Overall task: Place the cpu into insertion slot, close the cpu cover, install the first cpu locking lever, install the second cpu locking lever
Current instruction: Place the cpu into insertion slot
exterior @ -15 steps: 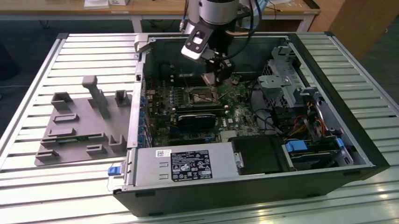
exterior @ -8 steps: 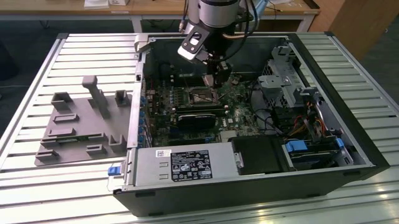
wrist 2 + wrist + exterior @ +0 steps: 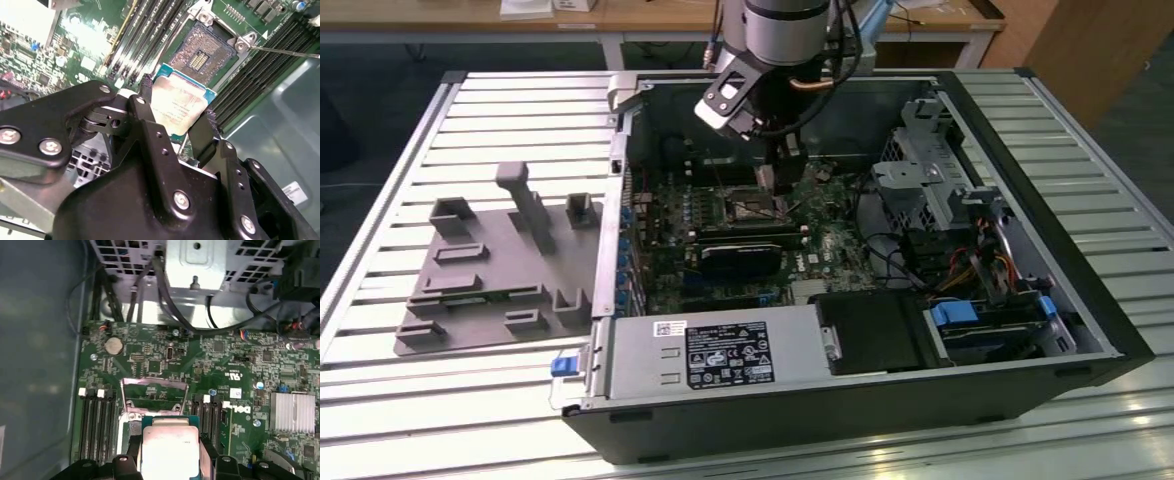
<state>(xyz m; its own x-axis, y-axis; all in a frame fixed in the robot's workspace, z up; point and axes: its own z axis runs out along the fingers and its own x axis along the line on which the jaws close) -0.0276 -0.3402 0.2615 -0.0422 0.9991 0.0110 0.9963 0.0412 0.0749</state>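
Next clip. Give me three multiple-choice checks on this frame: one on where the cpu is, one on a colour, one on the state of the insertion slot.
1. Where is the cpu?
A. seated in the socket
B. clamped in the gripper, clear of the insertion slot
C. lying on the grey tray outside the case

2. What colour is the circuit board around the slot?
A. blue
B. red
C. green

3. The insertion slot is:
A. empty, its contacts bare
B. filled by the cpu
C. hidden under a shut cover

Key:
1 B: in the second wrist view the black jaws pinch the cpu by two opposite edges.
2 C: both wrist views show a green board.
3 A: in the second wrist view the golden contacts lie exposed beyond the held cpu.
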